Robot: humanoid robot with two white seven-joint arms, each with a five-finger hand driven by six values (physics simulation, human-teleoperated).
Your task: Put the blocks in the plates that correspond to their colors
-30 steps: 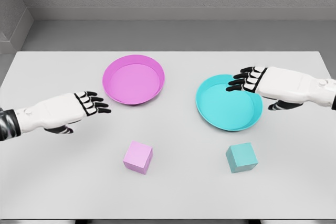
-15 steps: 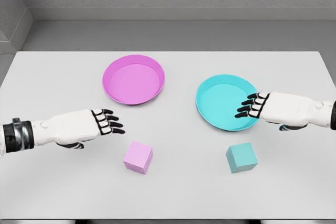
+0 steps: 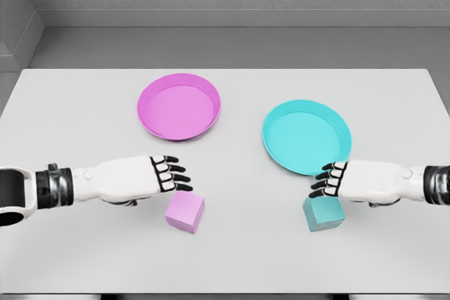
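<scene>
a pale pink block [image 3: 185, 211], a plain matte cube with one corner turned toward the camera, sits on the white table [image 3: 84, 258] near the front, well apart from the pink plate [image 3: 178, 107] farther back. the teal block [image 3: 322, 214], a cube of the same kind, sits in front of the teal plate [image 3: 306, 136], a shallow round dish with a raised rim. both plates hold nothing. the left hand [image 3: 151, 177] hangs just up and left of the pink block, fingers extended and slightly spread, gripping nothing. the right hand [image 3: 344, 182] covers the teal block's top edge, fingers loosely bent; whether they touch it i cannot tell.
</scene>
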